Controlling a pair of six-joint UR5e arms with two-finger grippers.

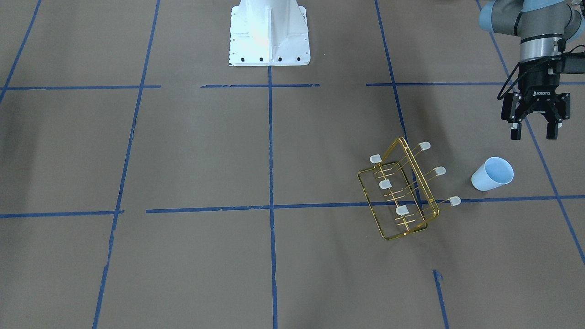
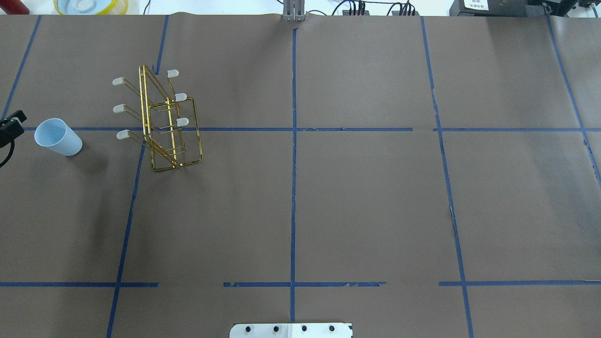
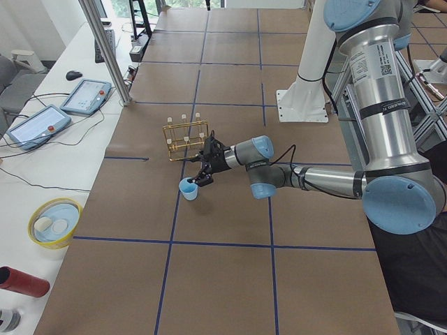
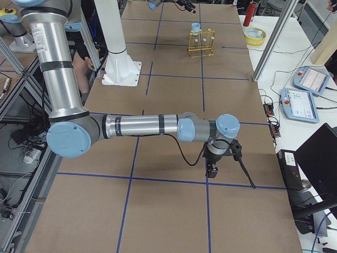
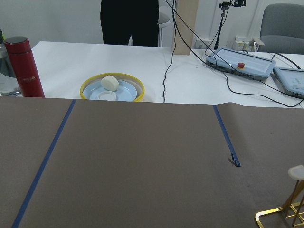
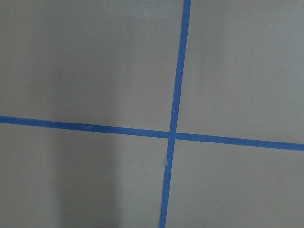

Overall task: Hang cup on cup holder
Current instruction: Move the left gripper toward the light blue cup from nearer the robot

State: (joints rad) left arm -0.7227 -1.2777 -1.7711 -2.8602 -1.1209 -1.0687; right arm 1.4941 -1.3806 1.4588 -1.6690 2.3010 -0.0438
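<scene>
The pale light-blue cup [image 1: 492, 173] stands upright, mouth up, on the brown table near its left end; it also shows in the overhead view [image 2: 57, 136] and the exterior left view [image 3: 188, 188]. The gold wire cup holder [image 1: 402, 192] with white-capped prongs stands beside it, toward the table's middle [image 2: 164, 122], and its corner shows in the left wrist view [image 5: 285, 213]. My left gripper [image 1: 534, 130] is open and empty. It hovers above the table, apart from the cup, on the robot's side of it. My right gripper [image 4: 213, 169] points down over the table's far right end; it is open.
A yellow-rimmed bowl [image 5: 84, 91] and a red bottle [image 5: 26, 66] stand on the white bench beyond the table's far edge. A person [image 5: 129, 21] stands behind them. Teach pendants [image 3: 87, 94] and cables lie there. The white robot base [image 1: 269, 32] is at mid table.
</scene>
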